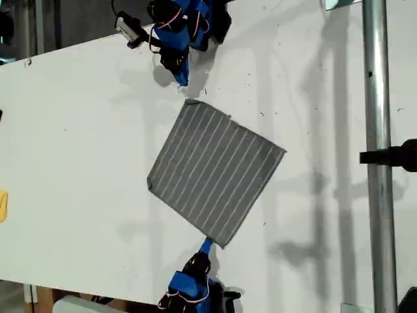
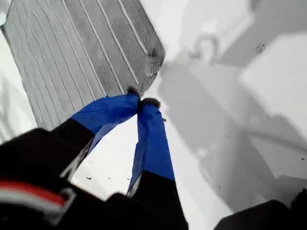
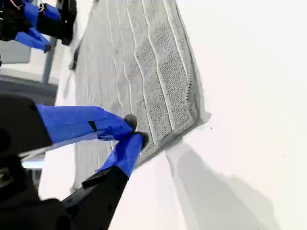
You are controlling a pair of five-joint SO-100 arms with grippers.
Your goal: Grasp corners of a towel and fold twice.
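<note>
Towel [image 1: 215,171] flat on desk [image 1: 78,130], unfolded; corner grasp pending. In exterior view, my first gripper [image 2: 140,102] clenched empty off 12 o'clock corner [image 1: 189,102]; my second gripper [image 3: 135,130] clenched at 6 o'clock hem, catch unclear. Next: open, pinch corners.

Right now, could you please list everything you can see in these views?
towel: one, grey with white stripes, flat and unfolded, mid-table
table: one, white, under everything
pole: one, silver metal, upright at the exterior view's right
clamp: one, black, on the pole
yellow object: one, cut off at the exterior view's left edge
my first gripper: blue, shut, just short of the towel's far corner
my second gripper: blue, at the towel's near corner; grip unclear
</note>
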